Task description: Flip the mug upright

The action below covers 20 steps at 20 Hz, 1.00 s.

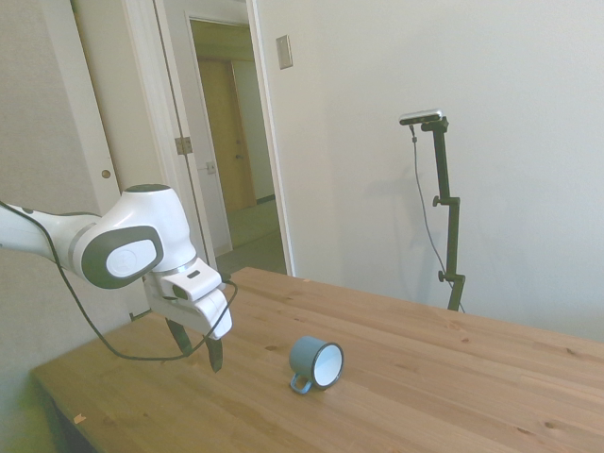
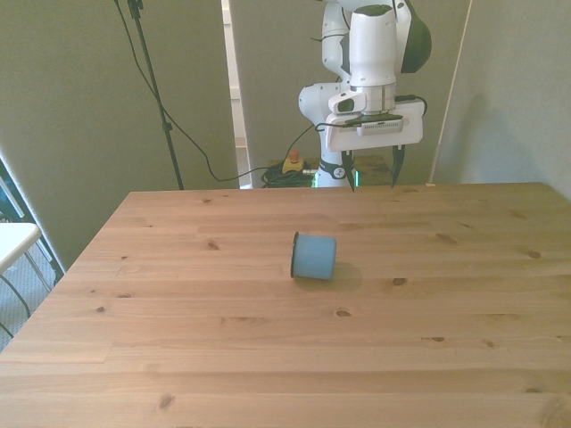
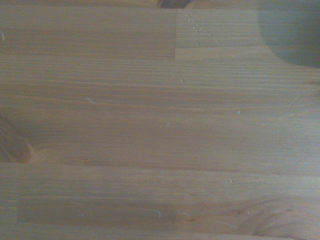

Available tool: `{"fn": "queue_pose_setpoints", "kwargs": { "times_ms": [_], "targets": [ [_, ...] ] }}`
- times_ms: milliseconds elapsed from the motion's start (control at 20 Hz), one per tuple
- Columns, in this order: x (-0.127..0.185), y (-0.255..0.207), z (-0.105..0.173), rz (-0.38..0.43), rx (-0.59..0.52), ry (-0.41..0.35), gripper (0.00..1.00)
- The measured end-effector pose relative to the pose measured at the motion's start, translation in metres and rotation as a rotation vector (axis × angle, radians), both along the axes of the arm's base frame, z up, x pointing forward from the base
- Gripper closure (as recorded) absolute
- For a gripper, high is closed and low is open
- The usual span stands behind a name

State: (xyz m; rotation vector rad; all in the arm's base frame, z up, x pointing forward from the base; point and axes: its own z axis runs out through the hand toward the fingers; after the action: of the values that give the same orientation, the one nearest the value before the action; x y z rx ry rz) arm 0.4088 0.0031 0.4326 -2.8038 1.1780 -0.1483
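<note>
The light-blue mug (image 1: 316, 363) lies on its side near the middle of the wooden table (image 1: 453, 387), its white inside and dark rim showing in the side view and its small handle resting on the wood. From the front the mug (image 2: 313, 256) shows its blue wall, with the rim toward the front view's left. My gripper (image 2: 371, 168) hangs above the table's far edge, well behind the mug and apart from it, fingers spread open and holding nothing. In the side view the gripper (image 1: 196, 343) is left of the mug. The wrist view shows only bare wood planks.
The table (image 2: 268, 339) is wide bare wood around the mug. A doorway and door stand behind the arm in the side view. Cables hang behind the table's far edge in the front view. A white object (image 2: 12, 239) sits off the table at the front view's left.
</note>
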Motion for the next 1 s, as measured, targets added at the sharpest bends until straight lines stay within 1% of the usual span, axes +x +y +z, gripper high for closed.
{"fn": "queue_pose_setpoints", "kwargs": {
  "times_ms": [200, 400, 550, 800, 900, 1000],
  "targets": [
    [0.003, -0.003, -0.002, -0.016, 0.006, 0.006, 0.0],
    [0.022, -0.024, 0.01, -0.034, 0.033, -0.014, 0.0],
    [0.031, -0.063, 0.028, -0.044, 0.063, -0.033, 0.0],
    [0.031, -0.146, 0.057, -0.067, 0.123, -0.086, 0.0],
    [0.036, -0.167, 0.06, -0.055, 0.16, -0.099, 0.0],
    [0.048, -0.177, 0.055, -0.022, 0.201, -0.096, 0.0]
  ]
}}
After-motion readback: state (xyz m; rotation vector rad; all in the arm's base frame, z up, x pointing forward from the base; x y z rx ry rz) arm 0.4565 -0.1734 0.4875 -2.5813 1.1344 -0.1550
